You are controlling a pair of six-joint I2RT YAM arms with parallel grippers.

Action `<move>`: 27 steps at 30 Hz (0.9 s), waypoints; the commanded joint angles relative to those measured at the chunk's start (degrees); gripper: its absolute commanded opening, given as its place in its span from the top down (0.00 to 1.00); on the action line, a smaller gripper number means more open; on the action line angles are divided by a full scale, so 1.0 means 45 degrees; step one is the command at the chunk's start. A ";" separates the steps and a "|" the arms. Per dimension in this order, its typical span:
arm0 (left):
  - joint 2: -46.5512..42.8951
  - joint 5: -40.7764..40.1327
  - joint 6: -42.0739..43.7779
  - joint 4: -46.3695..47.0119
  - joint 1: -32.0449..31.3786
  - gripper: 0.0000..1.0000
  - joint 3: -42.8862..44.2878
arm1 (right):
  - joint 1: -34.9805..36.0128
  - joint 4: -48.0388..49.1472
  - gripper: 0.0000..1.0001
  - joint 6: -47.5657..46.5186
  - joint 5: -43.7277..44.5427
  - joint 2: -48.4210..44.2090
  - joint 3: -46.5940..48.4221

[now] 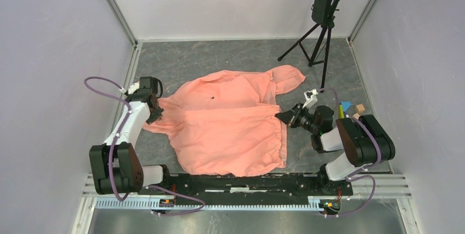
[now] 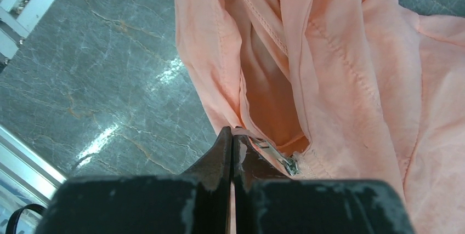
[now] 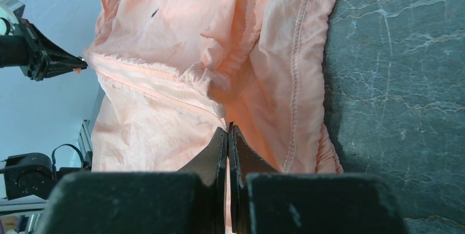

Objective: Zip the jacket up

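The salmon-pink jacket [image 1: 225,127] lies flat in the middle of the grey table, a sleeve [image 1: 288,78] at the back right. My left gripper [image 1: 156,111] is shut on the jacket's left edge; in the left wrist view [image 2: 232,134] the jaws pinch the pull tab of the metal zipper slider [image 2: 288,164]. My right gripper [image 1: 283,117] is shut on the jacket's right side, at the end of the pale zipper strip [image 3: 164,89], as the right wrist view [image 3: 227,130] shows. The strip runs between the two grippers; the left gripper [image 3: 81,65] shows at its far end.
A black tripod stand [image 1: 322,36] stands at the back right. Small coloured blocks [image 1: 346,107] lie by the right arm. White walls close in the table on three sides. A metal rail [image 1: 247,182] runs along the near edge.
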 commanded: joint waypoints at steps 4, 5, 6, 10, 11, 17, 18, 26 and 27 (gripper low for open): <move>-0.1843 -0.2198 -0.0235 0.0235 0.0200 0.60 0.0343 | 0.1174 -0.2432 0.74 -0.2225 0.1620 -0.1417 0.0610; -0.2247 -0.2246 -0.0214 0.0274 0.0202 0.50 0.0265 | 0.1469 -0.4141 0.67 -0.2783 0.2215 -0.1816 0.0961; -0.2717 -0.2244 -0.0145 0.0283 0.0198 0.42 0.0227 | 0.1675 -0.5453 0.61 -0.3311 0.2861 -0.2224 0.1273; -0.4694 0.0300 0.1477 0.1711 0.0183 0.00 -0.0236 | 0.2113 -0.9762 0.30 -0.4464 0.4944 -0.5296 0.1171; -0.5202 0.1528 0.1859 0.2008 0.0183 0.00 -0.0354 | 0.2246 -1.0812 0.24 -0.4815 0.5549 -0.6023 0.1273; -0.7284 1.1362 0.2505 0.4840 0.0150 0.00 -0.0625 | 0.2496 -1.7263 0.02 -0.6852 0.6603 -1.0711 0.4049; -0.7360 1.2489 0.2323 0.4982 0.0078 0.00 -0.0279 | 0.2496 -1.7943 0.02 -0.7085 0.6326 -1.1285 0.4857; -0.8018 1.3837 0.5490 0.1951 -0.3910 0.00 0.6293 | 0.2489 -2.2482 0.02 -0.8280 1.0226 -1.3137 1.2572; -0.8259 1.3520 0.5590 0.1945 -0.4030 0.00 0.6681 | 0.2484 -2.2667 0.02 -0.8324 1.0588 -1.3146 1.3377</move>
